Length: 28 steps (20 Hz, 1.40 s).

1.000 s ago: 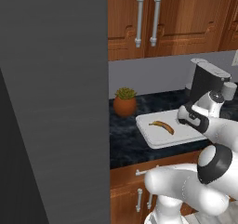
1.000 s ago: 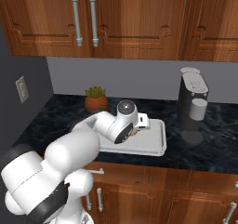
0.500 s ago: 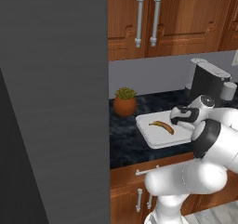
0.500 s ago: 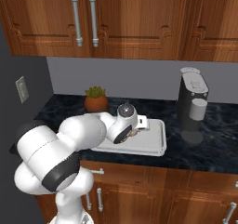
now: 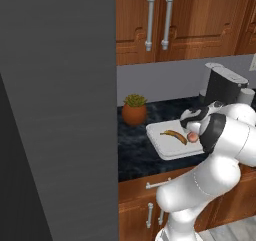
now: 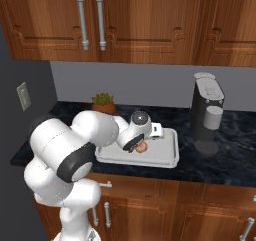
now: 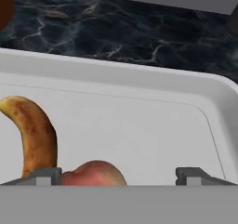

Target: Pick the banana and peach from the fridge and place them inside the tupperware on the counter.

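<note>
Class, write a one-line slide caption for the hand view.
Open gripper over the white tupperware, peach between its fingertips, banana alongside.

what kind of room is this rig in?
A rendered home kitchen, by the look of it: a dark marbled counter over wooden cabinets, a tall grey fridge to one side, and a coffee machine on the counter.

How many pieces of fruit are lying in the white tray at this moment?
2. The banana lies on the floor of the tupperware, toward its left part. The peach rests just right of it, below the tool. No others visible; the arm covers part of the tray.
</note>
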### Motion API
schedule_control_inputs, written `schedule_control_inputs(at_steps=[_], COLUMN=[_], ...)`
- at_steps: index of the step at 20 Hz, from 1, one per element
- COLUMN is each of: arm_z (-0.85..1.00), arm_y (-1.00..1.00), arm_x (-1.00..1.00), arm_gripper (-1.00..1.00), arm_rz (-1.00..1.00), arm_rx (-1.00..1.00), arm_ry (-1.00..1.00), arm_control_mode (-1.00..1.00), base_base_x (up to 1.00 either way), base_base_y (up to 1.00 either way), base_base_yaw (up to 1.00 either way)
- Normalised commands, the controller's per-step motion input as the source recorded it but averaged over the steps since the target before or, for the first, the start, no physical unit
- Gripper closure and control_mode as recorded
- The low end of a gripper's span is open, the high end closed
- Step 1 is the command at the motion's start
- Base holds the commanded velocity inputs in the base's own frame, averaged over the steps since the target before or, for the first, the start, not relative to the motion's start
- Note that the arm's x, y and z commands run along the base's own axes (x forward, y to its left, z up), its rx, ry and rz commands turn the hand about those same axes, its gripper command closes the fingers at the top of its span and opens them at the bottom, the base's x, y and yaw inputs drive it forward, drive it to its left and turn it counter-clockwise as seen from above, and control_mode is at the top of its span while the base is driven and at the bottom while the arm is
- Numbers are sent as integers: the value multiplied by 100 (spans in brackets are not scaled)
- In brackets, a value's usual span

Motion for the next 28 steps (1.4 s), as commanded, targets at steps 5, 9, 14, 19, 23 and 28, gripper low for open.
schedule_control_inputs(at_steps=[5, 9, 14, 19, 23, 28], arm_z=[30, 79, 100, 97, 85, 71], arm_y=[-22, -23, -7, -5, -19, -17], arm_x=[-31, -97, -81, -62, -42, -28], arm_gripper=[-100, -100, -100, -100, -100, -100], arm_rz=[-2, -3, 0, 0, -1, -4], arm_rx=[0, 0, 0, 0, 0, 0], arm_ry=[0, -9, -23, -21, -3, 0], arm_control_mode=[-100, -100, -100, -100, -100, -100], base_base_x=[0, 0, 0, 0, 0, 0], base_base_y=[0, 0, 0, 0, 0, 0], base_base_yaw=[0, 0, 0, 0, 0, 0])
